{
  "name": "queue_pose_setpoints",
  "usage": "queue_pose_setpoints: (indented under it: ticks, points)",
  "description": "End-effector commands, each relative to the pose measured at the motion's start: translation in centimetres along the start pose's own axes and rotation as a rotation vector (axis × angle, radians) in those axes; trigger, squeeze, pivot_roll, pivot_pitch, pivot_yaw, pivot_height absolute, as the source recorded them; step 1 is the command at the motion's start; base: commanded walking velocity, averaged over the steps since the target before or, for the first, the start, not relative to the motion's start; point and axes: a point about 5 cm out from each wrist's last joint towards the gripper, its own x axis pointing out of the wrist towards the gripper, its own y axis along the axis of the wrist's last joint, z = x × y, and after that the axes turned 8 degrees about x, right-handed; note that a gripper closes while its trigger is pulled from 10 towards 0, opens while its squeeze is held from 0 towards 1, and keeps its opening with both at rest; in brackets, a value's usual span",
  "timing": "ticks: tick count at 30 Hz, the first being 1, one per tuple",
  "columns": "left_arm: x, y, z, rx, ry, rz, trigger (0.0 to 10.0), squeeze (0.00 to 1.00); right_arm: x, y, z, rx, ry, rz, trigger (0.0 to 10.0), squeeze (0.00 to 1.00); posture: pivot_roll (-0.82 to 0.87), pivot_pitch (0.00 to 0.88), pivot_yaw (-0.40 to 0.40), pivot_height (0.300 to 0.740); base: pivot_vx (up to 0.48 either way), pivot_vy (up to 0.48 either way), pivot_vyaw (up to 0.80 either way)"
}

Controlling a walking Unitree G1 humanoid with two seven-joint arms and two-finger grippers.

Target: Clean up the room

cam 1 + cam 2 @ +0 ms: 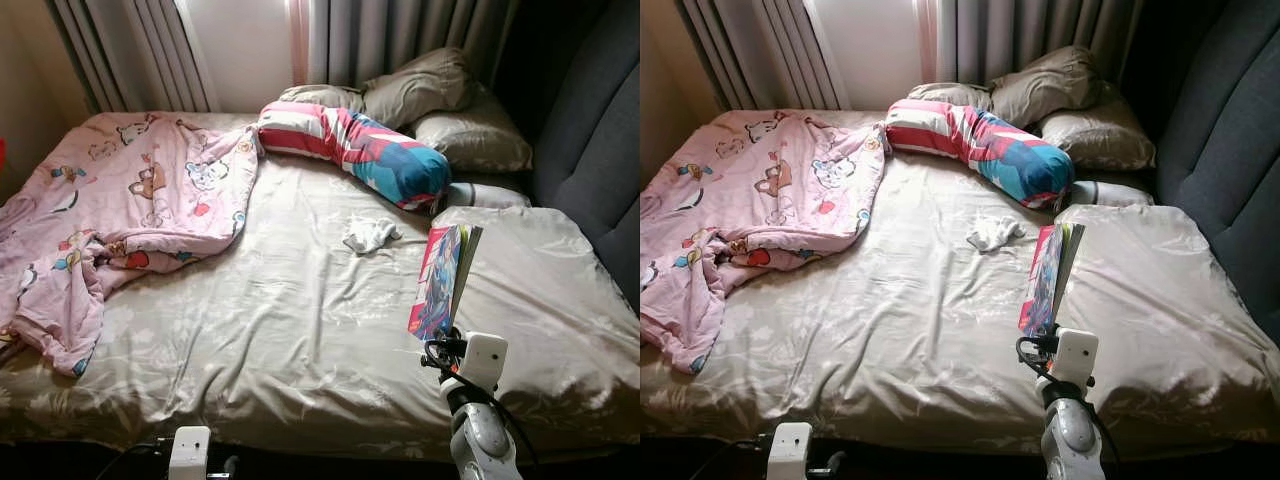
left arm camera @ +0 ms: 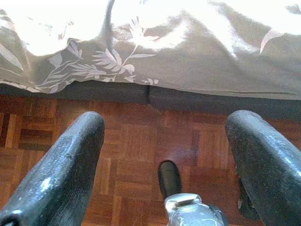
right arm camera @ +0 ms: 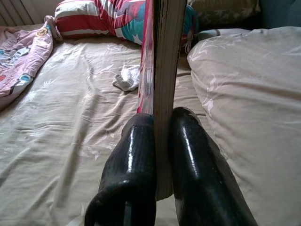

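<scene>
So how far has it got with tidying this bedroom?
Early days, by the look of it. In hand: the right gripper is shut on a book, held upright above the bed. Left: a white sock lies on the sheet, and the pink blanket is bunched on one side. The left gripper hangs open over the floor.

A home bedroom is shown: a wide bed (image 1: 300, 340) is covered with a beige leaf-printed sheet, a pink cartoon blanket (image 1: 120, 210) is heaped to one side, pillows (image 1: 440, 100) are stacked against a padded headboard (image 1: 595, 140), and grey curtains (image 1: 370, 35) are drawn beside a bright window.
</scene>
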Motion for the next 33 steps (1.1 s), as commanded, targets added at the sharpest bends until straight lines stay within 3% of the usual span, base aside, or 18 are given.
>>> queue_pose_setpoints:
  ticks: [1,18,33]
  points:
    - [-0.36,-1.04,0.11,0.005,-0.009,-0.027,10.0,0.0,0.17,0.29,-0.34,0.006,0.011,0.017,10.0,0.0,-0.03,0.148,-0.004,0.729,0.247,0.0,0.0]
    - [-0.46,-1.3,0.17,0.009,-0.008,-0.032,10.0,0.0,0.19,0.33,-0.48,0.008,0.018,0.022,10.0,0.0,-0.03,0.154,-0.006,0.729,0.249,0.0,-0.11]
    - [-0.54,-1.5,0.08,0.013,-0.007,-0.037,10.0,0.0,0.2,0.12,-0.47,0.019,0.005,0.012,10.0,0.0,-0.02,0.164,-0.009,0.729,0.0,0.0,0.0]
